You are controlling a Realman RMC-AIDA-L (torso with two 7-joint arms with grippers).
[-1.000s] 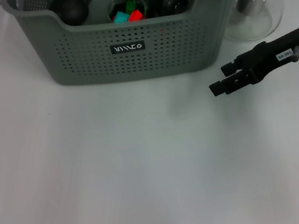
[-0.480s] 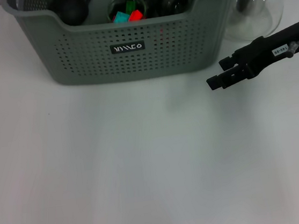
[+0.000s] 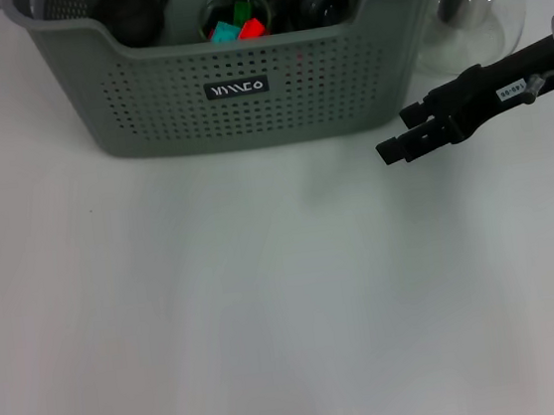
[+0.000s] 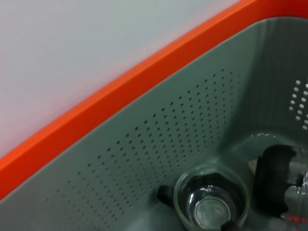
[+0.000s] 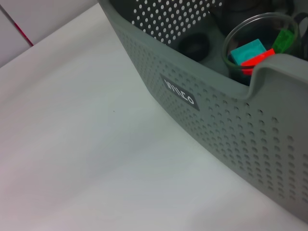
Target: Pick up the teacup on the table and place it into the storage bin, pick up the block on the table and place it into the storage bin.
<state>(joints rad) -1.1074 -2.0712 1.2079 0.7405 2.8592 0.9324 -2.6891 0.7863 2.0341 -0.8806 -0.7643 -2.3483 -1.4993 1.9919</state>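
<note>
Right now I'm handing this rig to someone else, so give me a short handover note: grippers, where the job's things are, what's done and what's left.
Right gripper: empty, fingers close together, above the white table off the front right corner of the large grey-green perforated plastic storage bin.
Left gripper: not visible in any view; its wrist camera looks down into the bin at a clear glass cup.
In the bin: a clear cup holding teal, red and green blocks, plus dark round items.
Behind the bin's right end: a clear glass carafe.
Nearly done, apparently: no teacup or block shows on the table.
Left: releasing the item in the left gripper into the bin, then parking the arms.
</note>
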